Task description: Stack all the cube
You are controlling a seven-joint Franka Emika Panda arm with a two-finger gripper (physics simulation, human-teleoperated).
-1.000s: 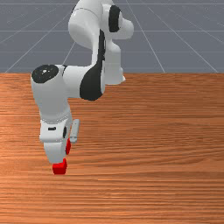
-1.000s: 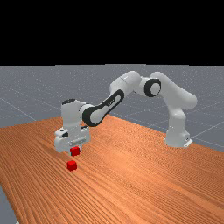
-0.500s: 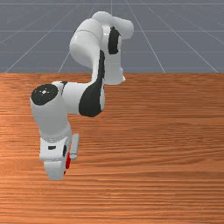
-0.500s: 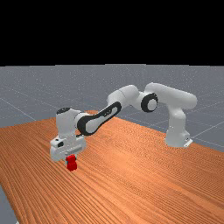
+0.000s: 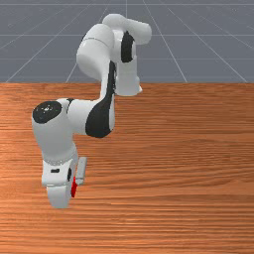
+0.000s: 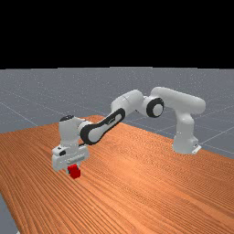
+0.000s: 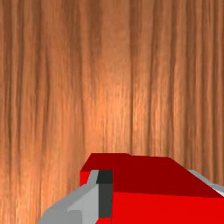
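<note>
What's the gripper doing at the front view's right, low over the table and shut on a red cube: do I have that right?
Wrong side: the front view shows it at the left. The rest holds: the gripper is low over the table, shut on a red cube.

I have before me a desk (image 5: 188,163) of orange-brown wood, its grain running across the front view in darker streaks. Past its straight edge lies a grey floor (image 5: 213,44) ruled with thin pale lines. In the far view I see that floor meet a black backdrop (image 6: 114,32) at a level horizon. Soft light brightens the wood in my wrist view.
</note>
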